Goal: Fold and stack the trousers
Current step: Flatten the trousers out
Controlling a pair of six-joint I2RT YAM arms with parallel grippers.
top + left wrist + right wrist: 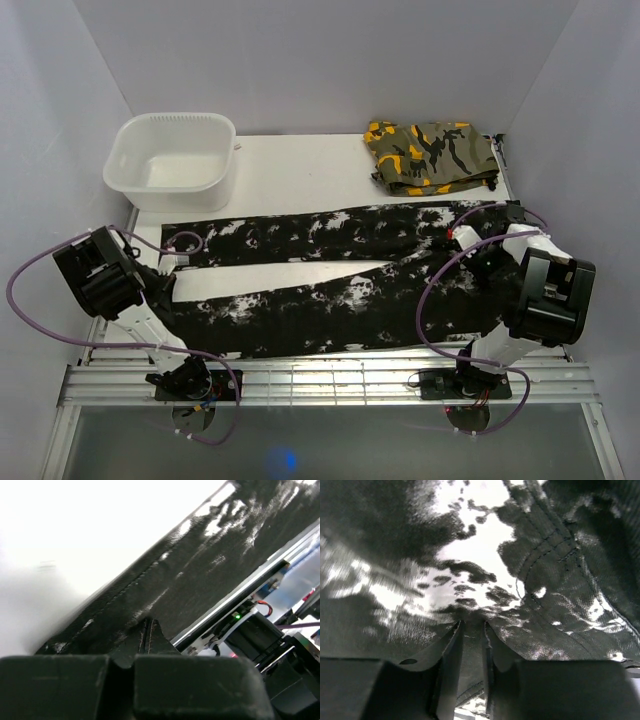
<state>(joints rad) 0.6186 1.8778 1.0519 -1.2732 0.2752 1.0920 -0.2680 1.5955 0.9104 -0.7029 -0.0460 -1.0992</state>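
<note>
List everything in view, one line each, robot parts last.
trousers: one, black with white splotches, spread flat across the table, legs pointing left
tub: one, white, far left corner
camouflage garment: one, olive with orange and black patches, far right
table: one, white, under everything
cables: several, purple, looping off both arms
left gripper: one, black, shut on the near leg's end
right gripper: one, black, closing on fabric at the waist end

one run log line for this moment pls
stage: grasp before fold | left gripper: jaws shut on trousers leg hem | right gripper: jaws closing on waist end | trousers: flat, unfolded
</note>
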